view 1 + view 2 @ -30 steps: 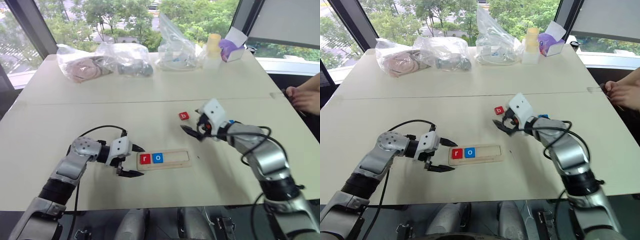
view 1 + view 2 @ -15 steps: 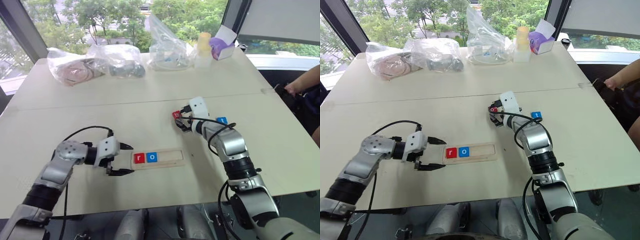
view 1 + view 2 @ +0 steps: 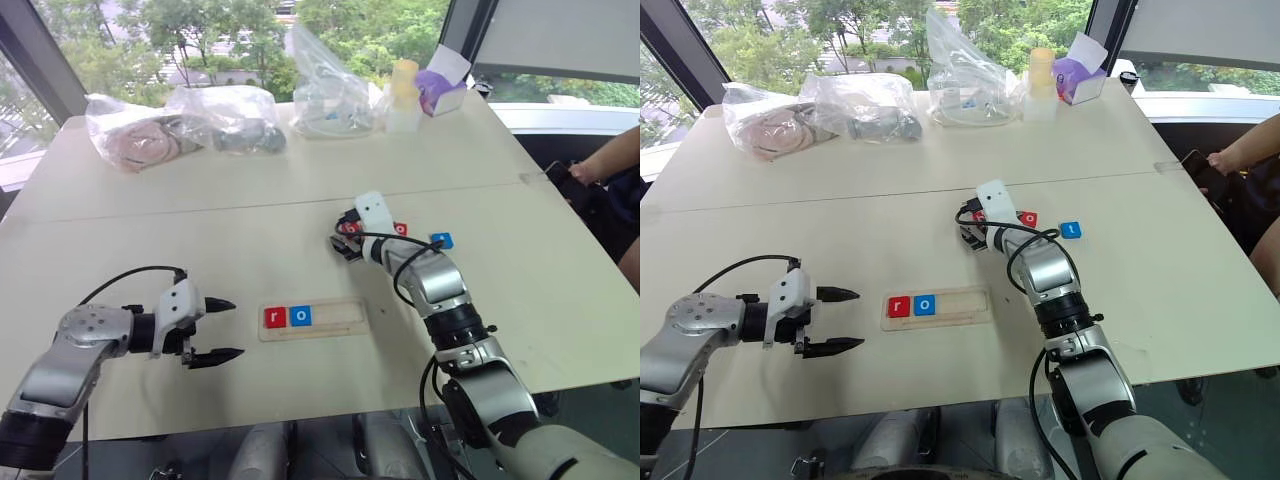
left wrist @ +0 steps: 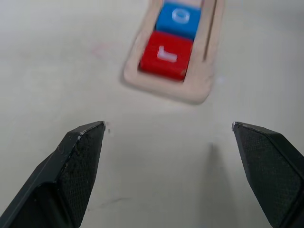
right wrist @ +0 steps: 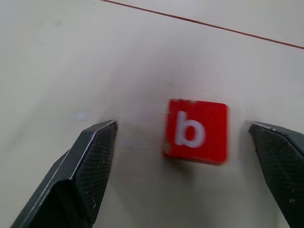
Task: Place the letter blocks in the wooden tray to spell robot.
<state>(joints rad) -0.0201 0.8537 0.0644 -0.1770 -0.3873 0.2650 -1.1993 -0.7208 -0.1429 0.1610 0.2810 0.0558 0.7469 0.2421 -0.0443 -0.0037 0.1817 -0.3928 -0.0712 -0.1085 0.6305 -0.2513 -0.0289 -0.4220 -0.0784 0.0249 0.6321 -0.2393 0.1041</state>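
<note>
The wooden tray (image 3: 340,315) lies near the table's front edge, holding a red "r" block (image 3: 274,317) and a blue "o" block (image 3: 300,316) at its left end. My left gripper (image 3: 238,328) stands open a short way left of the tray, with nothing in it. In the left wrist view the tray's end (image 4: 190,88) lies ahead of the open fingers. Farther back, my right gripper (image 5: 183,124) is open around the red "b" block (image 5: 196,131), which lies flat on the table between its fingers (image 5: 90,166). Another red block (image 3: 400,229) and a blue block (image 3: 441,241) lie just right of it.
Clear plastic bags (image 3: 235,115) with contents, stacked yellow cups (image 3: 404,85) and a purple box (image 3: 445,90) line the table's far edge. A person's hand (image 3: 600,170) holding a dark object rests at the right edge. A seam crosses the table behind the blocks.
The camera has shifted. My left gripper has drawn back leftward from the tray's end. My right gripper has moved left and down onto the "b" block and now straddles it.
</note>
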